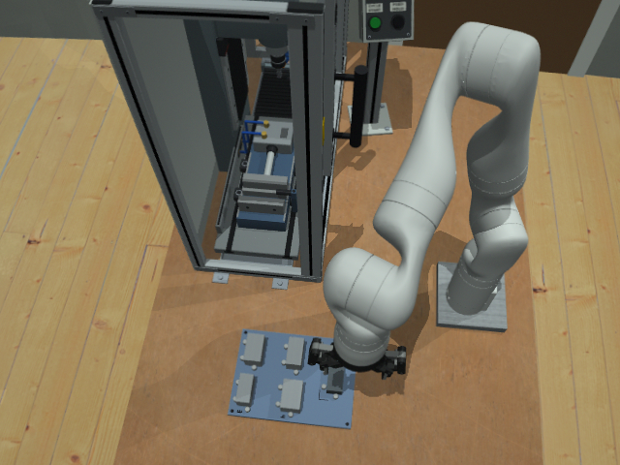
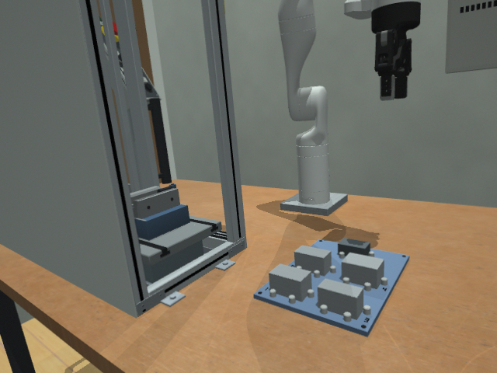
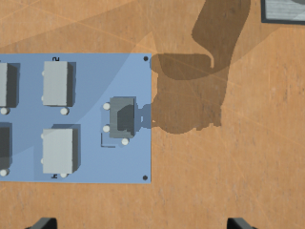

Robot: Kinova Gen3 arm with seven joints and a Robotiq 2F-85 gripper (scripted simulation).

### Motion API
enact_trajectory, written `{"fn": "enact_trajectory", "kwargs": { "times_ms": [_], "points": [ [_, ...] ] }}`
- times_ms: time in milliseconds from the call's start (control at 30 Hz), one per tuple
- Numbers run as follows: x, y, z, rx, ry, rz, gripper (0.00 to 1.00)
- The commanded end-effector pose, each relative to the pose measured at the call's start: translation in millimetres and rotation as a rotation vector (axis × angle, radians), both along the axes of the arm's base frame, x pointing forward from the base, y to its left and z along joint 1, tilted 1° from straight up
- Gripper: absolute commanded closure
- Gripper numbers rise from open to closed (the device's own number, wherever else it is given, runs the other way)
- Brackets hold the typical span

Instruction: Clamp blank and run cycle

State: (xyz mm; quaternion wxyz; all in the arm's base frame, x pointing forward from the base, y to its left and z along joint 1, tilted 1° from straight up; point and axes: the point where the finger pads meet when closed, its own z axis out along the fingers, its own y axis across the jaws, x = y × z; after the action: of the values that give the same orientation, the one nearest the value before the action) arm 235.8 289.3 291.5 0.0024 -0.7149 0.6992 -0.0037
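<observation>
A blue plate (image 1: 293, 378) lies on the table in front of the guard. It carries several light grey blanks, among them one at the far left (image 1: 254, 348) and one at the near middle (image 1: 292, 393). The dark setting master (image 1: 334, 381) stands at the plate's right edge and also shows in the wrist view (image 3: 122, 116) and the side view (image 2: 353, 245). My gripper (image 2: 391, 86) hangs open and empty high above the master, pointing down. Only its fingertips show at the wrist view's bottom edge. The vise (image 1: 264, 192) sits inside the guard (image 1: 210, 135) with nothing between its jaws.
The control column (image 1: 387, 19) stands right of the guard with the green button (image 1: 374, 22) and the black knob (image 1: 397, 21). A black door handle (image 1: 357, 106) sticks out on the guard's right side. My arm's base (image 1: 470, 305) stands right of the plate.
</observation>
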Motion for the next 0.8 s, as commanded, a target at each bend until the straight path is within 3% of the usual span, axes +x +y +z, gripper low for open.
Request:
{"fn": "enact_trajectory", "kwargs": {
  "times_ms": [0,233,400,767],
  "points": [
    [1.6,-0.2,-4.5,0.005,-0.004,0.000,0.00],
    [1.6,-0.2,-4.5,0.005,-0.004,0.000,0.00],
    [9.9,-16.3,-51.1,0.005,-0.004,0.000,0.00],
    [9.9,-16.3,-51.1,0.005,-0.004,0.000,0.00]
  ]
}}
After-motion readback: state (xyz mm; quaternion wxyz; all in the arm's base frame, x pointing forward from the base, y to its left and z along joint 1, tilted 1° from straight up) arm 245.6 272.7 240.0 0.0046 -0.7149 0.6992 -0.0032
